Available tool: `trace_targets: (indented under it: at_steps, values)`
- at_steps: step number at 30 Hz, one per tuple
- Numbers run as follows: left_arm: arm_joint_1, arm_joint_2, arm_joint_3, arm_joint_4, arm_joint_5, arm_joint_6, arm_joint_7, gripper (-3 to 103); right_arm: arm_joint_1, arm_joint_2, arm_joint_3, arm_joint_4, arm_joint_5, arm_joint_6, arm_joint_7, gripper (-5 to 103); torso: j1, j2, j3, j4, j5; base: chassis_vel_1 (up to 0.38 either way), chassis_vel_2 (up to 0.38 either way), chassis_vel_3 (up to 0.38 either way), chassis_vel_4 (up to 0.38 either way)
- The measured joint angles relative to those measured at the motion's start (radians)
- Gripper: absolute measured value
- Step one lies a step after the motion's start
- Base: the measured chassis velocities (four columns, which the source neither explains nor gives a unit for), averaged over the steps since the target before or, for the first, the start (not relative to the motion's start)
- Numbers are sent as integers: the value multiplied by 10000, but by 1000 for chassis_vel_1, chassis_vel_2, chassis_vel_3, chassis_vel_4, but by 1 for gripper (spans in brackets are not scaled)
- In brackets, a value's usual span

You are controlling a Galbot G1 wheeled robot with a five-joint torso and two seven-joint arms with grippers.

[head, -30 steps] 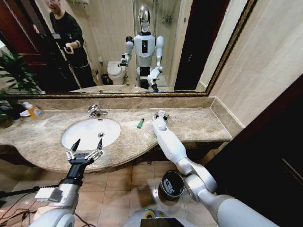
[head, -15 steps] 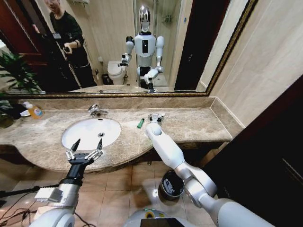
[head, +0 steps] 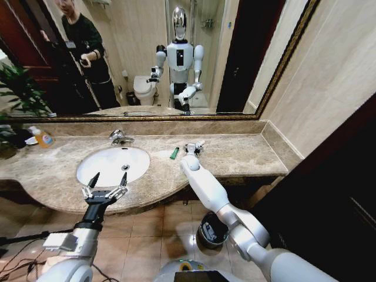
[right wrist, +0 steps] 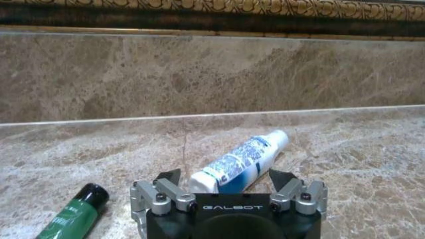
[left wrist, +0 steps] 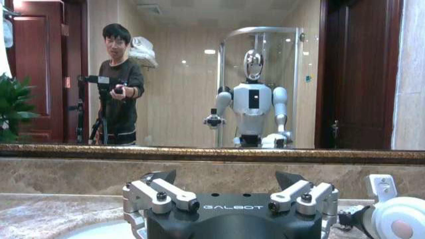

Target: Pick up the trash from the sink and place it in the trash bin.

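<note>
White plastic tube with blue print — lain on the beige marble counter right of the white oval sink, long axis slanting away between the spread fingers of the right gripper; left gripper, likewise spread, held over the sink's near rim.

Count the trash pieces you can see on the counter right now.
2: a white tube between the right gripper's open fingers, and a green tube beside it. Others may be hidden.

White glossy arm shells; black hand marked GALBOT; silver screwed fingers.
</note>
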Motion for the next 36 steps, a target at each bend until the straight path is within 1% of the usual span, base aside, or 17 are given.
trace_targets:
  at_steps: [1, 3, 5, 7, 8, 11, 12, 14, 15, 16, 17, 20, 29, 31, 33, 35, 36]
  values:
    - [0, 0, 0, 0, 0, 0, 0, 100, -9, 0, -24, 13, -8, 15, 3, 90, 0, 0, 0, 0, 0, 0, 0, 0, 0]
    - [0, 0, 0, 0, 0, 0, 0, 100, -12, 0, -55, 36, -26, 36, 6, 82, 0, 0, 0, 0, 0, 0, 0, 0, 0]
    - [0, 0, 0, 0, 0, 0, 0, 100, -16, 0, -61, 42, -46, 63, 6, 82, 0, 0, 0, 0, 0, 0, 0, 0, 0]
    - [0, 0, 0, 0, 0, 0, 0, 100, -59, 0, -87, 74, -91, 97, 6, 71, 0, 0, 0, 0, 0, 0, 0, 0, 0]
    - [0, 0, 0, 0, 0, 0, 0, 100, -59, 0, -87, 74, -91, 97, 6, 71, 0, 0, 0, 0, 0, 0, 0, 0, 0]
    - [0, 0, 0, 0, 0, 0, 0, 100, -174, 0, -112, 123, -167, 122, 3, 54, 0, 0, 0, 0, 0, 0, 0, 0, 0]
    - [0, 0, 0, 0, 0, 0, 0, 100, -174, 0, -112, 123, -167, 122, 3, 54, 0, 0, 0, 0, 0, 0, 0, 0, 0]
    - [0, 0, 0, 0, 0, 0, 0, 100, -290, 0, -139, 175, -217, 161, -5, 44, 0, 0, 0, 0, 0, 0, 0, 0, 0]
    - [0, 0, 0, 0, 0, 0, 0, 100, -290, 0, -139, 175, -217, 161, -5, 44, 0, 0, 0, 0, 0, 0, 0, 0, 0]
    - [0, 0, 0, 0, 0, 0, 0, 100, -325, 0, -151, 218, -224, 174, -5, 38, 0, 0, 0, 0, 0, 0, 0, 0, 0]
    - [0, 0, 0, 0, 0, 0, 0, 100, -325, 0, -151, 218, -224, 174, -5, 38, 0, 0, 0, 0, 0, 0, 0, 0, 0]
    - [0, 0, 0, 0, 0, 0, 0, 100, -443, 0, -265, 476, -226, 202, -10, 29, 0, 0, 0, 0, 0, 0, 0, 0, 0]
    - [0, 0, 0, 0, 0, 0, 0, 100, -790, -57, -627, 1607, -191, 278, -16, 28, 1, 0, 0, 2, 2, 0, 0, 0, 0]
    - [0, 0, 0, 0, 0, 0, 0, 100, -925, -265, -749, 2019, -128, 280, -16, 28, 0, 0, -1, 4, 2, 0, 0, 0, 0]
    - [0, 0, 0, 0, 0, 1, 0, 100, -1179, -780, -961, 2842, 75, 279, -51, 28, 1, 0, 0, 2, 0, 0, 0, 0, 0]
    - [0, 0, 1, 0, 0, 0, 4, 100, -1586, -1610, -1130, 4167, 460, 202, -340, 28, 0, 0, -1, 0, 2, 0, 0, 0, 0]
    - [0, 0, 1, 0, 0, 0, 4, 100, -1586, -1610, -1130, 4167, 460, 202, -340, 28, 0, 0, -1, 0, 2, 0, 0, 0, 0]
